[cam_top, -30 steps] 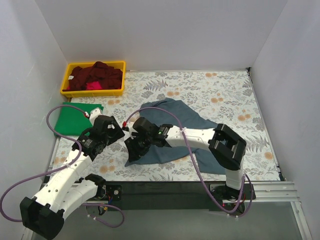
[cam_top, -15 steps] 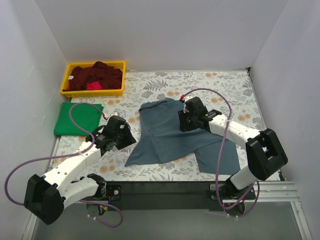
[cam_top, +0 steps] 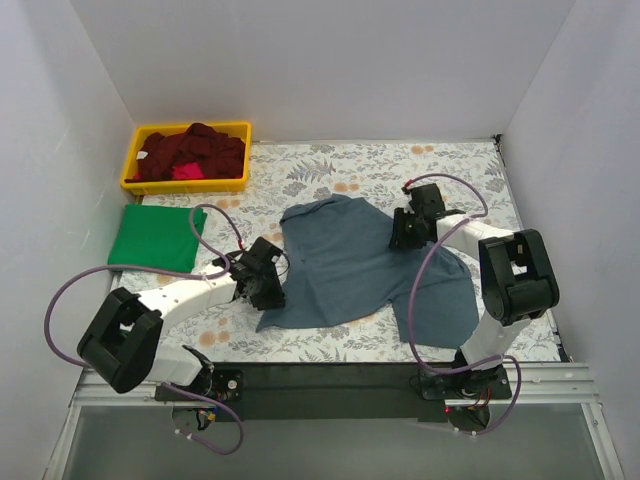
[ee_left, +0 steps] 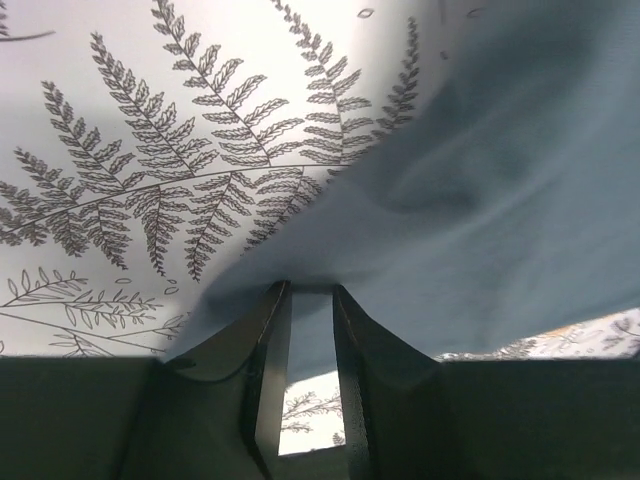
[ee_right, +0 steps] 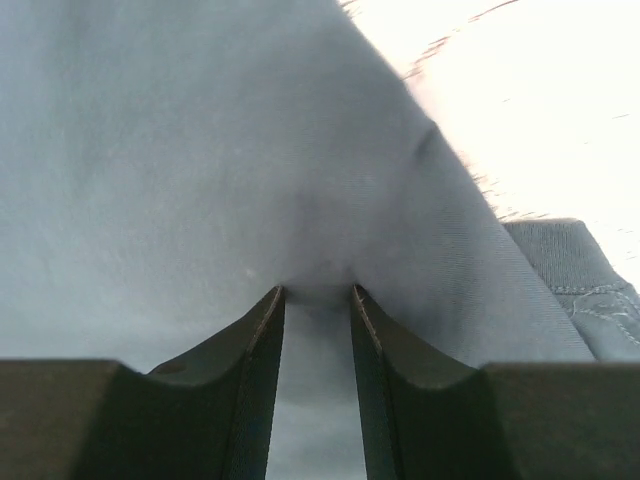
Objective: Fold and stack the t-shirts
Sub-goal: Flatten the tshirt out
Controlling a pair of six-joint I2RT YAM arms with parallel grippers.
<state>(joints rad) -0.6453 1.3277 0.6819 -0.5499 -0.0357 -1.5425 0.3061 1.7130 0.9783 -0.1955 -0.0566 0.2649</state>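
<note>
The slate-blue t-shirt [cam_top: 340,265] lies spread out in the middle of the floral table cloth. My left gripper [cam_top: 268,290] sits low at the shirt's left lower edge. In the left wrist view its jaws [ee_left: 310,288] are nearly together, over the shirt's edge [ee_left: 480,200]. My right gripper [cam_top: 405,232] is at the shirt's upper right part. In the right wrist view [ee_right: 317,290] it is part open over the blue cloth [ee_right: 200,150]. A folded bright green t-shirt [cam_top: 155,238] lies flat at the left.
A yellow bin [cam_top: 135,170] at the back left holds dark red t-shirts [cam_top: 195,150] and a pink one [cam_top: 183,172]. White walls close in the table on three sides. Purple cables loop from both arms.
My right gripper has swept from the shirt's lower left across to the upper right. My left gripper has moved right and down onto the shirt's left edge.
</note>
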